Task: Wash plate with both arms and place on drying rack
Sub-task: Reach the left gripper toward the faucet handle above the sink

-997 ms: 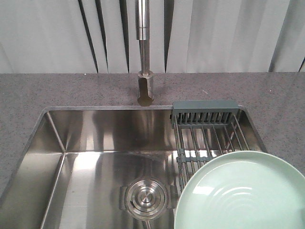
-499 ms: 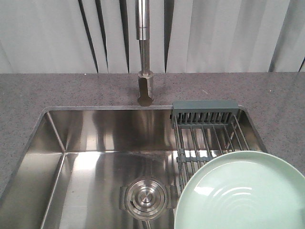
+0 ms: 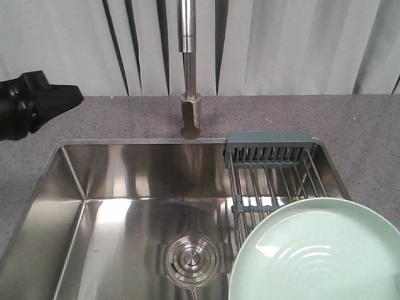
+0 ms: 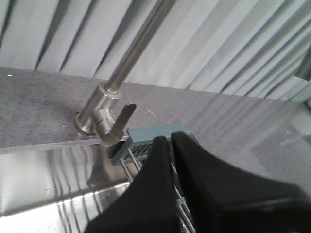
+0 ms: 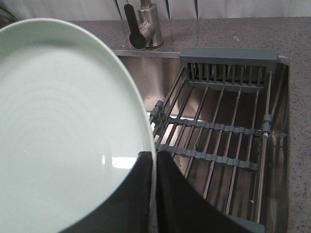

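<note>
Plate (image 3: pixel 315 250) clamped at its rim by right gripper (image 5: pixel 154 158), held over drying rack's (image 3: pixel 270 178) near end.
Left gripper (image 4: pixel 170 139), almost closed and empty, is seen well apart to its left; right arm is nearer.

Front cam: high on the near side, pitched down over sink (image 3: pixel 125 181), facing far, faucet (image 3: pixel 190 119) centred. Left wrist cam: low and close, looks past left fingers (image 4: pixel 155 174) at the faucet base. Right wrist cam: close over drying rack (image 5: pixel 218 126), facing far; right fingers (image 5: pixel 175 199) and plate (image 5: pixel 63 126) fill near-left. All three share the faucet and the rack's far end.
</note>
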